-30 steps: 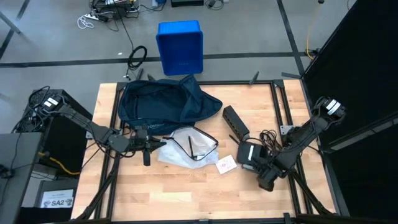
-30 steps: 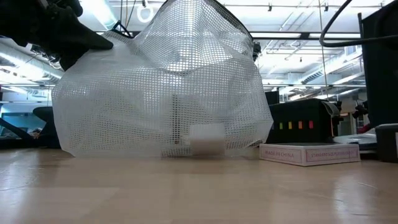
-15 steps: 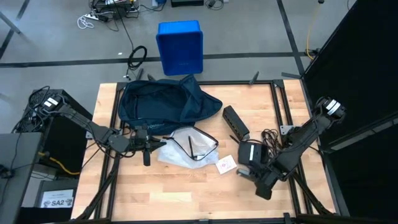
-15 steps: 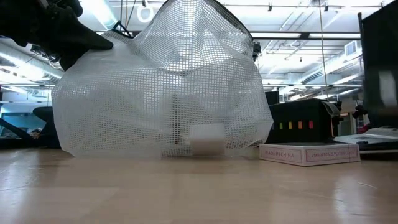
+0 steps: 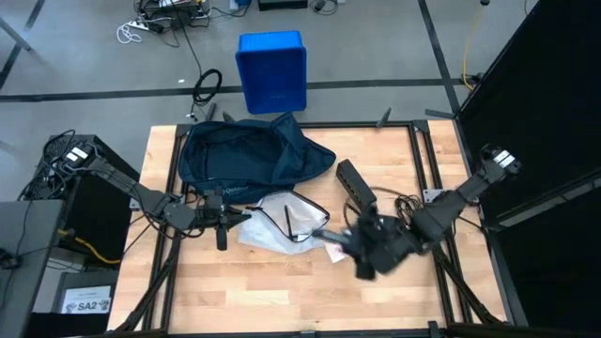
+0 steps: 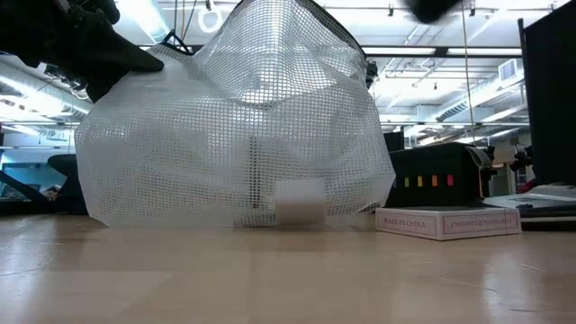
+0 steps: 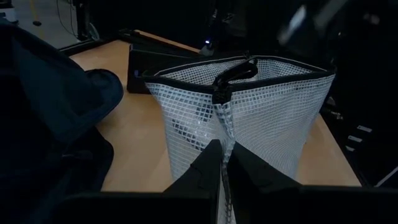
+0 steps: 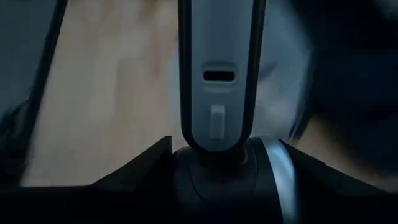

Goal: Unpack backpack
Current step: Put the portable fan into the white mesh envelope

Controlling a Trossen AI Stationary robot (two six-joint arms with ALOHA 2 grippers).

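Navy backpack (image 5: 246, 157) slumped at the far left part of the wooden table (image 5: 244, 282), flap spread toward the middle, one dark fold filling the near side of the left wrist view (image 7: 50, 106); white mesh pouch (image 5: 282, 222) just in front of it, touching its near edge, dark-trimmed mouth and zip pull standing up in the left wrist view (image 7: 249, 106), looming large and pale across the low view (image 6: 238, 126); left gripper (image 5: 225, 218) raised at the pouch's left end, fingers (image 7: 208, 171) closed together, pinching the mesh; right gripper (image 5: 349, 246) reaching in from the right side, just beside the pouch's right corner, blurred; cannot tell whether its fingers are open or closed, though a grey and white device (image 8: 217, 74) sits upright right in front of its wrist camera; long black case (image 5: 356, 184) lying right of the backpack, apart from it; flat card box (image 6: 447, 221) on the wood right of the pouch in the low view, with a black box with coloured squares (image 6: 432, 178) behind; tangle of black cable (image 5: 406, 204) near the right arm; bright blue bin (image 5: 272, 70) on the floor beyond the far edge.
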